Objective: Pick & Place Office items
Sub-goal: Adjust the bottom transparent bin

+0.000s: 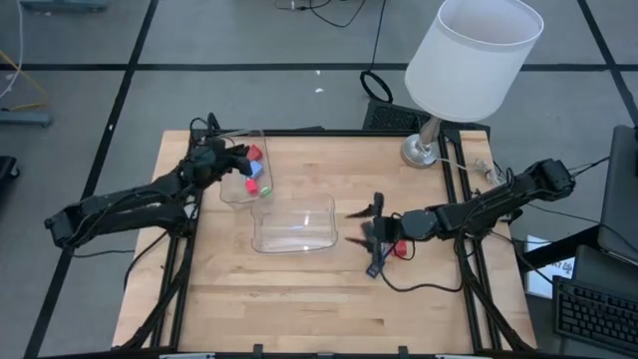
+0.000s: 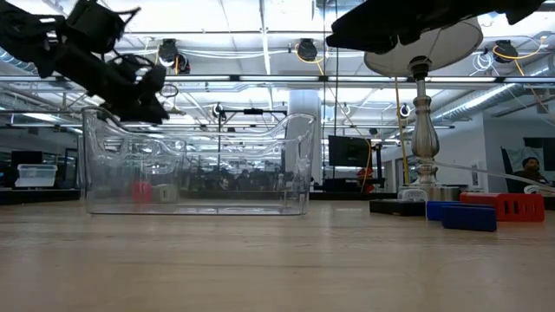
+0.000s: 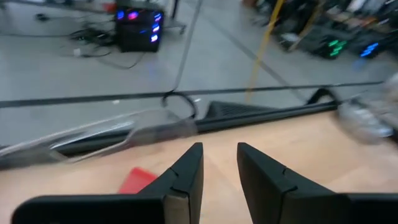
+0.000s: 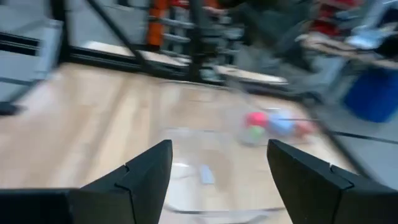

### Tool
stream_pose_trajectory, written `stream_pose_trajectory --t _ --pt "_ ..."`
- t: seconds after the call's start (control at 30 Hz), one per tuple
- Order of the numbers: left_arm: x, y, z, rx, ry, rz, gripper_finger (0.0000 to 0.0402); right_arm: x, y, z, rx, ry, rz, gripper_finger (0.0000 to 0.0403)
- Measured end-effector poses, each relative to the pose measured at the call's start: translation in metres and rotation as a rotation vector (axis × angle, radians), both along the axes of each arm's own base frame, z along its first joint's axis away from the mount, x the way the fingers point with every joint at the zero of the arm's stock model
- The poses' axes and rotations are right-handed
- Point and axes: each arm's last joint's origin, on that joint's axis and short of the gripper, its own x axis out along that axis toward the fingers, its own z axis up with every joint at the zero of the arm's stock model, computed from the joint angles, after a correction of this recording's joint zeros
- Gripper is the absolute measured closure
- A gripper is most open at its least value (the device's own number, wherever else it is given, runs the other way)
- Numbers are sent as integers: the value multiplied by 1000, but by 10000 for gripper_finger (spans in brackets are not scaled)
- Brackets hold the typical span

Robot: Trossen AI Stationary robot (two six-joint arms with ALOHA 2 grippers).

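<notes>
Office items: a cluster of small pieces (image 1: 253,172), red, blue and one green, is sitting inside a clear tub (image 1: 242,168) at the upper left of the table in the high view; the right wrist view is showing the same cluster as blurred dots behind clear plastic.
Loose pieces: a red piece (image 1: 400,249) is lying on the wood right of centre in the high view, just beside the right gripper; in the low view a flat blue rectangle (image 2: 461,214) and a red block (image 2: 510,205) are lying at the lower right, touching or nearly so.
Second tub: a larger clear tub (image 1: 294,223) is standing at mid-table, just below the first.
Left gripper (image 1: 236,159): hovering over the rim of the smaller tub, fingers a little apart, pinching nothing.
Right gripper (image 1: 371,231): hovering right of the larger tub, fingers spread wide, carrying nothing.
Lamp (image 1: 469,62): a white-shaded lamp is standing at the upper right corner of the table (image 1: 299,299).
</notes>
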Motion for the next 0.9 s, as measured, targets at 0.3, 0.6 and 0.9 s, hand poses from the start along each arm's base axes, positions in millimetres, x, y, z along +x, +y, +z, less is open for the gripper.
stream_pose_trajectory --t 0.3,0.6,0.9 --pt "-10 -23 27 100 -165 -167 365 27 20 -47 138 158 121 157" --pt "-14 -38 47 227 -294 -328 398 66 24 -76 96 235 95 202" --pt "-25 -45 50 245 -299 -346 400 71 11 -80 69 232 11 229"
